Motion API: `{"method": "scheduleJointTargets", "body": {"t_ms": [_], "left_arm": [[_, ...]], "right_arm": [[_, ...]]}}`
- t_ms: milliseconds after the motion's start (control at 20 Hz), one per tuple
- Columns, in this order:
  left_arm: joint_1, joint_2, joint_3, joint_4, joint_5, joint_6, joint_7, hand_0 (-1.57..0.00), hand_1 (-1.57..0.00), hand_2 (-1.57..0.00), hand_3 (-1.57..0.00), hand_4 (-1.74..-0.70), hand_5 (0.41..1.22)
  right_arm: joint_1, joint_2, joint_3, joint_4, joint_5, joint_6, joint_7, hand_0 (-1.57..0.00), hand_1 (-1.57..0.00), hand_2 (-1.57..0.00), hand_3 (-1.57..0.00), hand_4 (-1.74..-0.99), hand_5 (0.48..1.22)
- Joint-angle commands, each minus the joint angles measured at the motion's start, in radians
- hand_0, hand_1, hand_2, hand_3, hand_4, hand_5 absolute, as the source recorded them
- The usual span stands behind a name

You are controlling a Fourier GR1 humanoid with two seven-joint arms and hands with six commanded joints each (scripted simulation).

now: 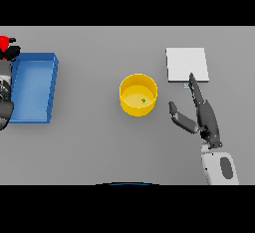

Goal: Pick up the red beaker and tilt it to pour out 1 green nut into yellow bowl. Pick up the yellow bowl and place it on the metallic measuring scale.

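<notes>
The yellow bowl (138, 95), a green nut (143, 100) already inside, sits mid-counter just left of the right hand (206, 120), whose fingers are spread apart with nothing held, while the metallic scale (187, 64) lies beyond its fingertips.

You have one yellow bowl (138, 95) on the grey surface (99, 137), and inside it you can count one green nut (143, 100). There is one metallic measuring scale (187, 64), a single pale square plate. You also have one blue tray (33, 87). At the far left edge you get one red object (5, 43), probably the red beaker, though it is cut off by the frame and partly covered, so you cannot be sure of its shape. You can count one hand in plain sight, the right hand (205, 115); the left hand (10, 53) shows only as a dark patch beside that red object.
</notes>
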Motion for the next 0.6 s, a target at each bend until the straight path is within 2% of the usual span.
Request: {"method": "scheduleJointTargets", "body": {"t_ms": [0, 100, 150, 200, 250, 300, 350, 400, 500, 550], "left_arm": [[-0.044, -0.02, 0.013, 0.095, 0.0, -0.008, -0.033, -1.57, -1.57, -1.57, -1.38, -1.74, 1.076], [-0.095, -0.038, 0.022, 0.237, -0.017, -0.072, -0.076, -1.57, -1.57, -1.57, -1.37, -1.73, 0.955], [-0.122, -0.054, 0.018, 0.299, -0.039, -0.103, -0.107, -1.57, -1.57, -1.57, -1.41, -1.66, 0.888], [-0.146, -0.063, 0.017, 0.359, -0.049, -0.134, -0.162, -1.57, -1.57, -1.57, -1.37, -1.49, 0.827], [-0.162, -0.072, -0.002, 0.402, -0.089, -0.168, -0.226, -1.57, -1.54, -1.49, -1.24, -1.31, 0.774], [-0.179, -0.083, -0.015, 0.446, -0.133, -0.2, -0.289, -1.5, -1.38, -1.31, -1.1, -1.15, 0.74], [-0.177, -0.074, -0.014, 0.463, -0.16, -0.249, -0.355, -1.25, -1.1, -1.05, -0.88, -1.03, 0.714], [-0.184, -0.076, -0.015, 0.495, -0.19, -0.279, -0.377, -1.0, -0.88, -0.84, -0.71, -0.93, 0.697], [-0.195, -0.072, -0.027, 0.525, -0.23, -0.317, -0.411, -0.64, -0.56, -0.54, -0.45, -0.82, 0.667], [-0.189, -0.086, -0.043, 0.526, -0.256, -0.301, -0.414, -0.51, -0.45, -0.43, -0.36, -0.78, 0.656]], "right_arm": [[-0.001, -0.003, 0.0, -0.004, -0.003, 0.005, 0.007, 0.0, 0.0, 0.0, 0.0, -1.17, 0.683], [-0.002, 0.004, 0.001, 0.001, 0.0, -0.001, 0.015, 0.0, 0.0, 0.0, 0.0, -1.168, 0.679], [-0.002, 0.003, 0.0, -0.001, -0.001, -0.001, 0.004, 0.0, 0.0, 0.0, 0.0, -1.165, 0.678], [-0.008, -0.006, -0.008, 0.004, 0.0, -0.003, 0.008, 0.0, 0.0, 0.0, 0.0, -1.165, 0.675], [0.002, -0.001, 0.001, -0.001, 0.008, -0.005, 0.004, 0.0, 0.0, 0.0, 0.0, -1.163, 0.671], [0.003, -0.003, 0.003, -0.007, 0.011, -0.004, 0.008, 0.0, 0.0, 0.0, 0.0, -1.159, 0.669], [0.014, -0.008, 0.003, -0.014, 0.01, 0.0, -0.005, 0.0, 0.0, 0.0, 0.0, -1.161, 0.669], [0.01, -0.014, -0.004, -0.018, 0.0, 0.003, -0.004, 0.0, 0.0, 0.0, 0.0, -1.162, 0.671], [0.008, -0.01, -0.002, -0.01, 0.004, 0.001, -0.007, 0.0, 0.0, 0.0, 0.0, -1.151, 0.677], [0.01, -0.015, -0.006, -0.015, -0.005, 0.007, -0.013, 0.0, 0.0, 0.0, 0.0, -1.147, 0.68]]}}
